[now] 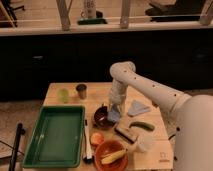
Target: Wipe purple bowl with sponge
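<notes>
The purple bowl (pixel 102 118) sits on the wooden table (pixel 100 92), just right of the green tray. My gripper (pixel 114 111) hangs straight down from the white arm, over the bowl's right rim. It is shut on the sponge (pixel 114 116), a small pale-blue pad. The pad rests against the bowl's right edge. The gripper hides part of the rim there.
A green tray (pixel 54 136) fills the table's left front. A green cup (pixel 63 95) and a dark cup (pixel 81 91) stand at the back. Around the bowl lie a folded grey-blue cloth (pixel 138 107), a cucumber (pixel 141 125), a brown block (pixel 126 133) and an orange bowl (pixel 111 153).
</notes>
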You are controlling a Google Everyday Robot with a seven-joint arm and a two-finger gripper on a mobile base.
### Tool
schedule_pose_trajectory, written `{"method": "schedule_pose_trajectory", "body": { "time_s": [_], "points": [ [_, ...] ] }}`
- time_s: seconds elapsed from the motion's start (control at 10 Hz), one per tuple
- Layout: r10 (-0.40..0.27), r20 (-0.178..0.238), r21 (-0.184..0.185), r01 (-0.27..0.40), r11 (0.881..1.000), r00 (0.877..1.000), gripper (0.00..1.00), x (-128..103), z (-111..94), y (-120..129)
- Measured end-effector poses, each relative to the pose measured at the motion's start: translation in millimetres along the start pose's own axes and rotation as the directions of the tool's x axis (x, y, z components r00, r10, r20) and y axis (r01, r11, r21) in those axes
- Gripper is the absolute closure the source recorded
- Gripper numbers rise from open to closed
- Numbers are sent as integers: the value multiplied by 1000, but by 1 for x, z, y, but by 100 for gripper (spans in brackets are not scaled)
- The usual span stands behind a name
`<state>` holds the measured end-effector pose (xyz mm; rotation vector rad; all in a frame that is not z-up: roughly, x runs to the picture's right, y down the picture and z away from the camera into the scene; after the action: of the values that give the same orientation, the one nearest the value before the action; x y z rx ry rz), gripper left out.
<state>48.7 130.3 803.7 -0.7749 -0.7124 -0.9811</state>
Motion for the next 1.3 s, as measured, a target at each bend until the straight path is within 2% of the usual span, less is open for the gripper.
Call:
{"method": "schedule_pose_trajectory", "body": {
  "time_s": [0.4,0.7,0.9,1.3],
  "points": [
    [-74,0,-2,74,997,997,100,-12,2,-39],
    [-182,5,-14,182,983,983,100,-37,7,-59],
    [-225,20,-45,226,973,974,100,-54,16,-49],
    [-184,32,-68,186,980,982,100,-43,19,-13]
  ]
}}
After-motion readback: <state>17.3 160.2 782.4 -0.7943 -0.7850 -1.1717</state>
